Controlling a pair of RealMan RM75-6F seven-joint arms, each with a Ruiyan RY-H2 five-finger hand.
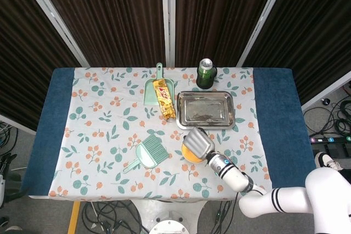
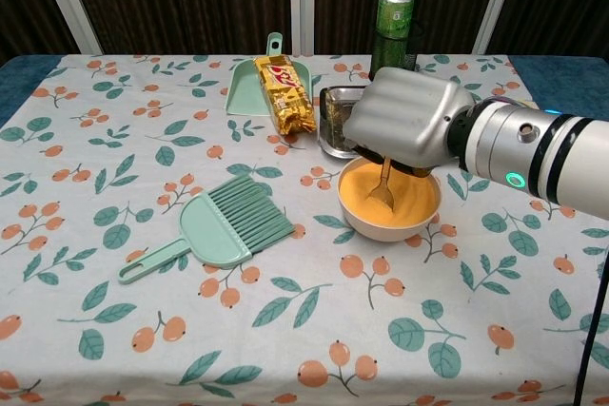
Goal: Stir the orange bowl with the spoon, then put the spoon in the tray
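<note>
A: where's the spoon (image 2: 382, 191)?
B: right hand (image 2: 404, 125) has its fingers closed on the handle, spoon nearly upright, bowl end down in the orange bowl (image 2: 390, 202), just in front of the tray (image 1: 205, 108).

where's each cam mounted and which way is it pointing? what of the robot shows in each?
Head view: high above the near table edge, looking steeply down on the whole table; shows the right hand, forearm and white elbow.
Chest view: low at the near edge, looking across the table toward the curtains; shows the right hand and forearm only.
Shared: the right hand holding the spoon over the orange bowl, plus the tray, can, brush and dustpan. Left hand in neither.
</note>
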